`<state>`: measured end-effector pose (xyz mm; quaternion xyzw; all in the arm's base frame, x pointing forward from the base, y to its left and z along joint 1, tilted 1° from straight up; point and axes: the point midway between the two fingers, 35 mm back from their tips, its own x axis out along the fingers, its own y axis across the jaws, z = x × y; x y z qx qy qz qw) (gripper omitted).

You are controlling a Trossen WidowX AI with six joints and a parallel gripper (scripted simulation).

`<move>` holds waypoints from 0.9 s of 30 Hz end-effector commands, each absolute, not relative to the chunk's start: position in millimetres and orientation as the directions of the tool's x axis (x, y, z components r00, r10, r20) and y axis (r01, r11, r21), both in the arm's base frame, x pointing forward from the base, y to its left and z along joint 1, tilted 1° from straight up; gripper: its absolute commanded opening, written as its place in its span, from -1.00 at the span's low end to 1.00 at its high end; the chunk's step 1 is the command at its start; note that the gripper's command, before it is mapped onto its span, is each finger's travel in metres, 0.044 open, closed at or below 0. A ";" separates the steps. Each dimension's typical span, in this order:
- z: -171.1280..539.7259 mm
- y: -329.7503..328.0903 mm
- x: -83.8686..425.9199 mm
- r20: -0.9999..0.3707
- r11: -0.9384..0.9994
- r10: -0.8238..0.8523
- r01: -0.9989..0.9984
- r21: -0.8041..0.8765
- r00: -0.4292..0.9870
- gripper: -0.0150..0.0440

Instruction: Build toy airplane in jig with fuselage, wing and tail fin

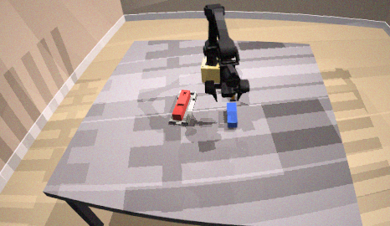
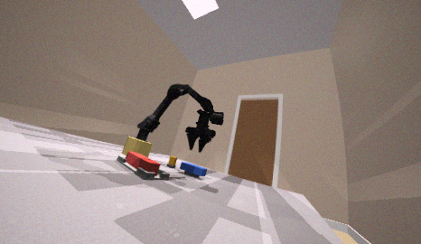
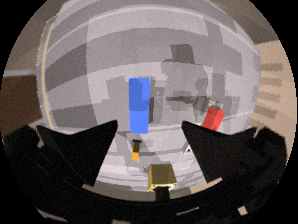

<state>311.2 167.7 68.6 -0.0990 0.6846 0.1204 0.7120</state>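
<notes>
The red fuselage (image 1: 181,105) (image 2: 142,162) (image 3: 213,118) lies lengthwise in the white jig (image 1: 192,104) with its dark sockets facing up. It looks level. The blue wing (image 1: 232,115) (image 2: 193,168) (image 3: 139,105) lies on the table to the right of the jig in the top view, flat on the surface. The small orange-yellow tail fin (image 2: 173,161) (image 3: 135,151) stands behind the wing, mostly hidden by the gripper in the top view. My gripper (image 1: 227,99) (image 2: 196,150) (image 3: 150,124) is open and empty, above the table near the wing and tail fin.
The yellow block (image 1: 210,72) (image 2: 137,147) (image 3: 162,175) at the arm's base stands behind the jig. The arm reaches forward over the table (image 1: 105,161) from there. The jig and fuselage are to the right in the wrist view.
</notes>
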 end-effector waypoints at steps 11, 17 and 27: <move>31.1 190.2 305.7 -0.999 0.957 0.036 -0.289 0.026 0.032 1.00; 17.9 190.6 306.1 -0.999 0.957 0.036 -0.289 0.026 0.032 1.00; 5.5 191.3 306.9 -0.999 0.957 0.036 -0.289 0.026 0.032 1.00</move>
